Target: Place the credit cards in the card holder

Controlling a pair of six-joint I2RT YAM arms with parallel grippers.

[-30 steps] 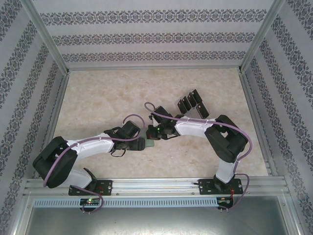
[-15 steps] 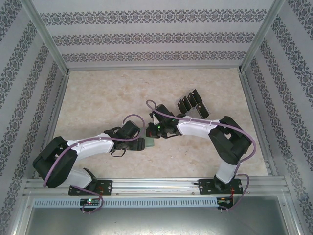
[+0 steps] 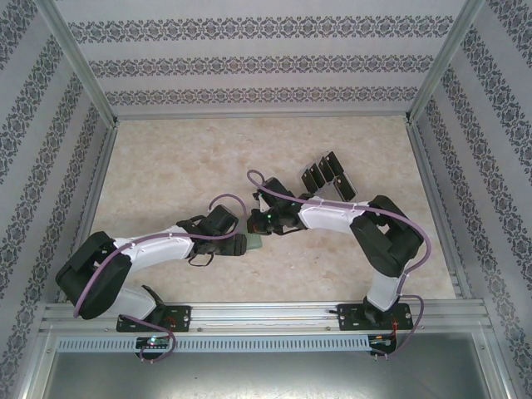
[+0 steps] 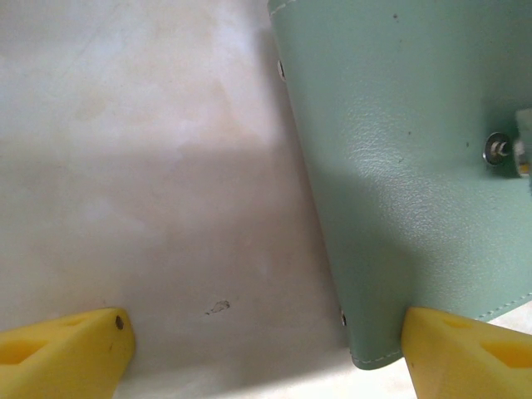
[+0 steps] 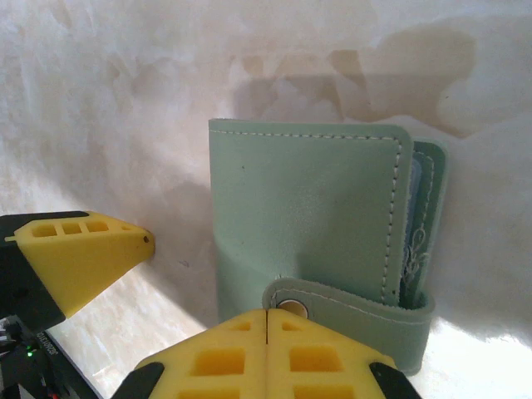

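The sage-green card holder point(image 5: 307, 216) lies folded on the table, its closing tab point(image 5: 366, 303) wrapped round the near edge. A pale patterned inside shows at its right edge. My right gripper point(image 5: 266, 320) is shut, its joined tips right at the tab's snap, with the tab's end between the fingers. My left gripper point(image 4: 266, 353) is open; the card holder point(image 4: 399, 166) sits inside the gap against its right finger point(image 4: 465, 349). In the top view both grippers point(image 3: 243, 243) point(image 3: 256, 226) meet at the card holder point(image 3: 254, 243). Several black credit cards point(image 3: 329, 176) stand at the back right.
One yellow finger of the left gripper point(image 5: 79, 249) stands just left of the card holder in the right wrist view. The marble-patterned tabletop point(image 3: 183, 166) is walled by patterned panels and metal posts. Both arms crowd the table's middle.
The right wrist has shifted slightly over the card holder. The left arm and the cards have stayed put.
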